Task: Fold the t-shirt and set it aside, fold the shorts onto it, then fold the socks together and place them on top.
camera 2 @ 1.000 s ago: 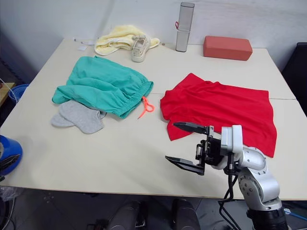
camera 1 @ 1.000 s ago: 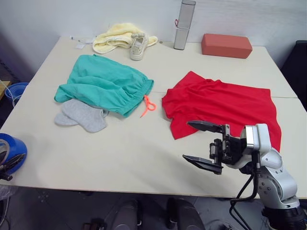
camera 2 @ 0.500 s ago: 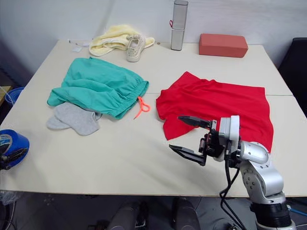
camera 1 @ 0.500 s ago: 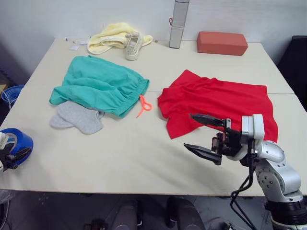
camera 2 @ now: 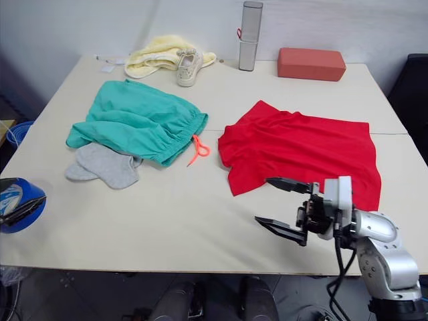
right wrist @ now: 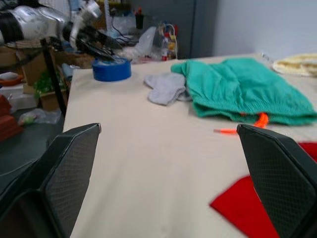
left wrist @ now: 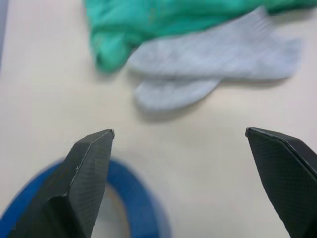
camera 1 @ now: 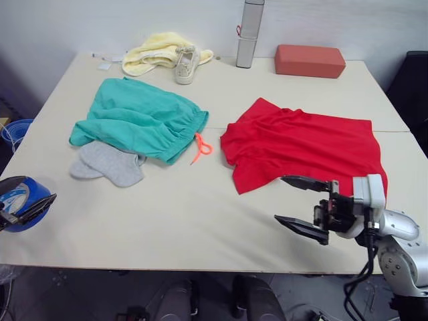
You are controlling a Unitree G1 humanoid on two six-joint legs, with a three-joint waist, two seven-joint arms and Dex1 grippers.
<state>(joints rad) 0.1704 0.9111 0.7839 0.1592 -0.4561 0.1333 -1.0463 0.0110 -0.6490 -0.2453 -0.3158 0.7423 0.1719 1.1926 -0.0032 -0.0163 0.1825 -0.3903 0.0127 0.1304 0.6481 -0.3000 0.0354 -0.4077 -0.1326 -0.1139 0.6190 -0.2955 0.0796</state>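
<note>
Red cotton, the t-shirt lies spread flat on the right half of the table, its long axis running across from its near-left corner toward the table's right edge. The right gripper hovers over bare tabletop just in front of that near-left corner, fingers spread wide, one above the other, and holding nothing; they point toward the table's left, so the shirt lies behind and slightly to the right of the tips rather than between them. This arm is clearly the nearer one for the first fold, and I judge it must swing back toward the hem to take the cloth. The left gripper is also wide open and empty, at the table's near-left edge beside a blue tape roll, well apart from the shirt. The shorts lie on the left half, overlapping the socks at their near edge.
</note>
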